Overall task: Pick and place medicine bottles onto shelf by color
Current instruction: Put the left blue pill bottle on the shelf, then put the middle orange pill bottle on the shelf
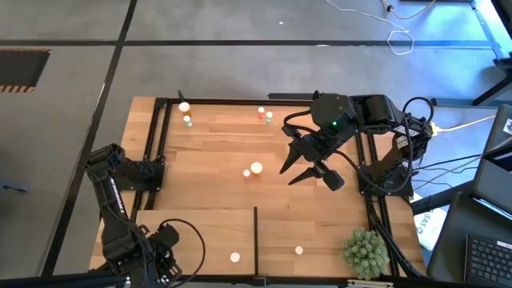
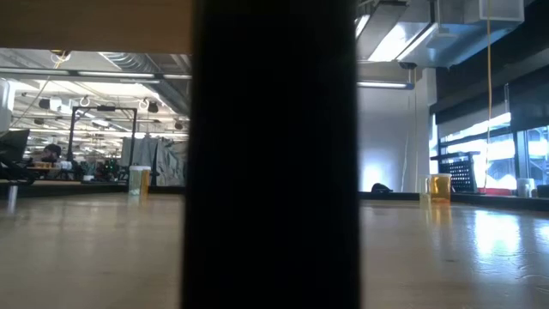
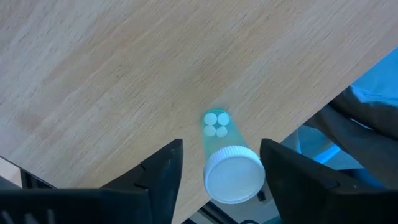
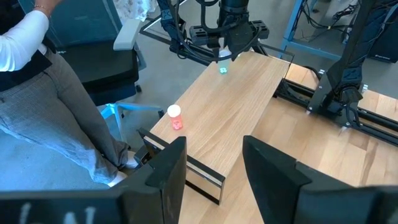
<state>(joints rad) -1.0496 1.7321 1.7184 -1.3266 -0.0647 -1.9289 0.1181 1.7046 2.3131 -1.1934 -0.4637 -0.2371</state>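
My left gripper (image 3: 221,180) is open over the left end of the shelf (image 1: 200,232), near the table's near-left corner (image 1: 164,246). Its fingers stand on either side of a greenish bottle (image 3: 225,163) with a white cap, which stands upright on the pale board close to its edge. The right wrist view shows this bottle (image 4: 222,68) under the left gripper (image 4: 222,57). My right gripper (image 1: 308,170) hangs open above the middle of the table. An orange bottle (image 4: 175,118) stands on the shelf left of the dark divider (image 1: 256,238), and another bottle (image 1: 298,250) right of it.
Loose bottles stand on the planked tabletop: two near the far-left corner (image 1: 186,112), an orange and a greenish one at the far middle (image 1: 264,114), and a wide and a small one at the centre (image 1: 253,169). A spiky green plant ball (image 1: 366,252) sits near-right. A seated person (image 4: 56,93) is beyond the table.
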